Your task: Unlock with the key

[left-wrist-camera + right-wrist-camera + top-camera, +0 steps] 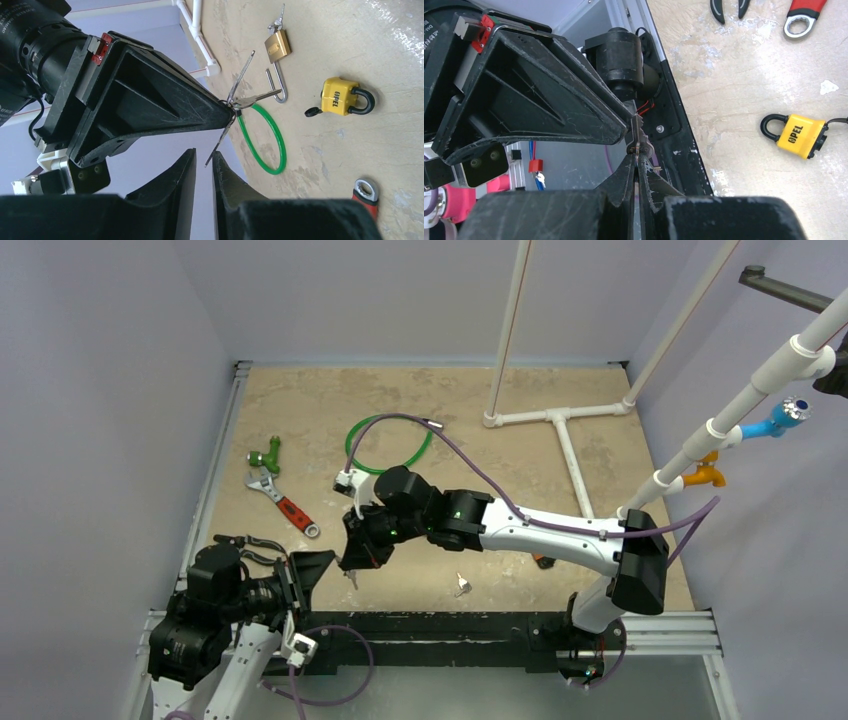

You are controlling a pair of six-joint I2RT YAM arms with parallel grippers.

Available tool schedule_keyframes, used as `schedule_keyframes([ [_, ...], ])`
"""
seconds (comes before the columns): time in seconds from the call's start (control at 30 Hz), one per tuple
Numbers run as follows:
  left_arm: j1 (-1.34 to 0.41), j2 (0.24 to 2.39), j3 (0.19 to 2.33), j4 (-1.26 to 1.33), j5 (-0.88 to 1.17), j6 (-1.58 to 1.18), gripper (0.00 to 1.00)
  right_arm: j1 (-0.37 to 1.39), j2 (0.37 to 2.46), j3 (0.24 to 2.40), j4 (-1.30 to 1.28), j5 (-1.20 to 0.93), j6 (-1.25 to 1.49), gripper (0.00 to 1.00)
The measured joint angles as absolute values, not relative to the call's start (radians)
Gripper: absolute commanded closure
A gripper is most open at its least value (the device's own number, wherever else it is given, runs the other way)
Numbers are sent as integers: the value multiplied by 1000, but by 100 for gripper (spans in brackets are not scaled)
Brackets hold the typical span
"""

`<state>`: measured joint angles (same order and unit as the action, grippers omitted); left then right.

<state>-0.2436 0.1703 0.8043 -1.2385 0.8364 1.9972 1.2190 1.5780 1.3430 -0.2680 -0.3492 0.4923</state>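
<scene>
Reading "OPEL" in black on yellow padlock (pixel 800 136).

We see a bunch of silver keys (pixel 257 97) fanned out on a ring, pinched in the air by the right arm's jaws. A yellow padlock (pixel 800 136) with its black shackle closed lies flat on the worktop (pixel 749 75), toward the near edge. Beyond it lies a brass padlock (pixel 276 46) with one shackle leg free.

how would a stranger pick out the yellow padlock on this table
On the tan tabletop, find the green ring. Near it lie two padlocks. The yellow padlock has black OPEL lettering and a closed black shackle; the brass padlock has a long silver one, open.
</scene>
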Motion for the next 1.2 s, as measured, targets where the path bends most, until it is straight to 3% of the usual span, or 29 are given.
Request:
schedule_keyframes([
  [0.2, -243, 170, 804, -1212, 832, 1971, 73, 1229, 1584, 1368, -270, -349, 492, 100],
  [0.73, -243, 170, 804, -1252, 780, 1982, 72, 1230, 1584, 1377, -272, -331, 489, 100],
  [1.2, -243, 202, 800, -1219, 775, 1972, 55, 1237, 1584, 1377, -269, -333, 490, 100],
])
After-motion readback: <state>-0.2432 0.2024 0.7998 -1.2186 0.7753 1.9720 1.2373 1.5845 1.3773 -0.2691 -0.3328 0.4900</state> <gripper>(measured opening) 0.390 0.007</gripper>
